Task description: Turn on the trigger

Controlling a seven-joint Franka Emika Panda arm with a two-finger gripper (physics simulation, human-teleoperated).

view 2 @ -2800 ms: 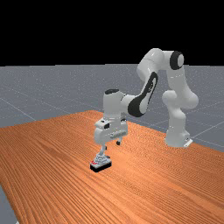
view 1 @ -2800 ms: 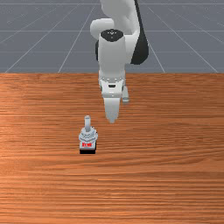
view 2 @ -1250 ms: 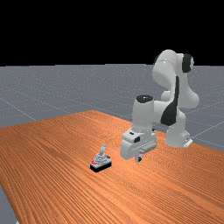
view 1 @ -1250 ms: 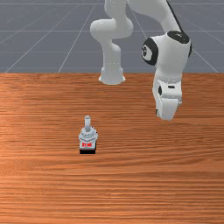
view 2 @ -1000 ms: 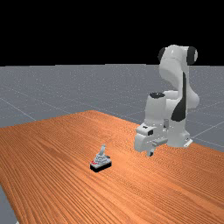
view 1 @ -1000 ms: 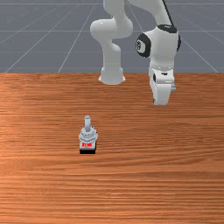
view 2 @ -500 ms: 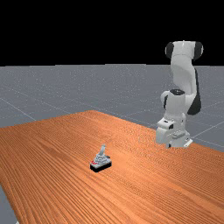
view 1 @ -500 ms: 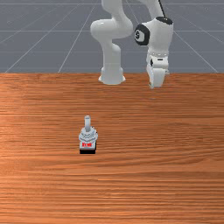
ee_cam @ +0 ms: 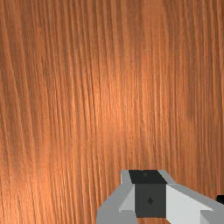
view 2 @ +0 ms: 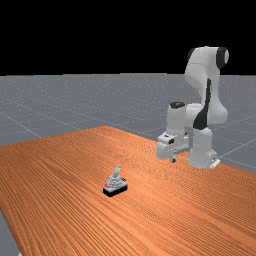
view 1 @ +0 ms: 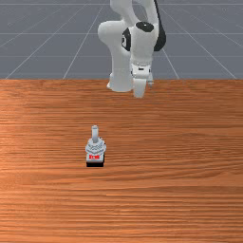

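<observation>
Below me I see the flat orange-brown wooden table point(view 1: 185, 199), streaked with darker grain. Beyond its edge I see a smooth grey floor point(view 2: 55, 102) ruled with thin pale lines, reaching a level horizon under a plain black backdrop point(view 2: 95, 35). Soft light brightens patches of the wood.

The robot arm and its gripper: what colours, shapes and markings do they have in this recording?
The glossy white Panda arm has rounded, tubular links, black caps at several joints and a long black strip along one link. Its gripper has a boxy white housing with small black patches, and a light grey finger ends in a squarish, near-black tip.
</observation>
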